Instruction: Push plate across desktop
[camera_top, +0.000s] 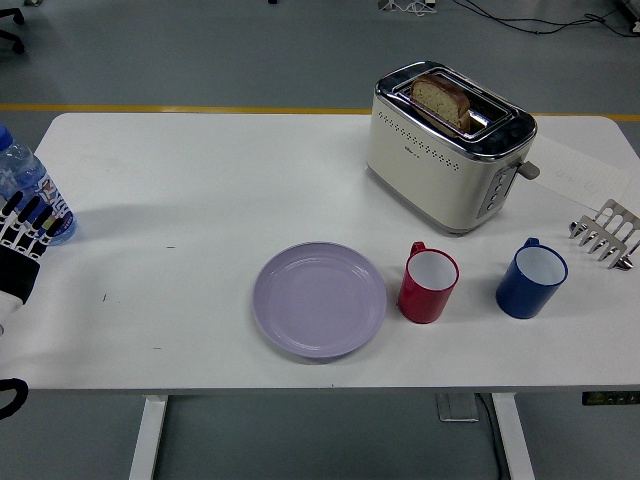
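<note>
The white table (200, 180) fills most of the frame. Upper right stands a cream toaster (445, 160) with a slice of bread (442, 98) in its slot. The lilac plate (319, 299) lies flat at lower centre, near the front edge, a red mug (429, 284) just beside it (whether they touch is unclear) and a blue mug (532, 277) further right. At the left edge the left hand (22, 245) hovers, fingers extended and apart, holding nothing, beside a water bottle (30, 185). A metal toast rack (606, 234) sits far right.
</note>
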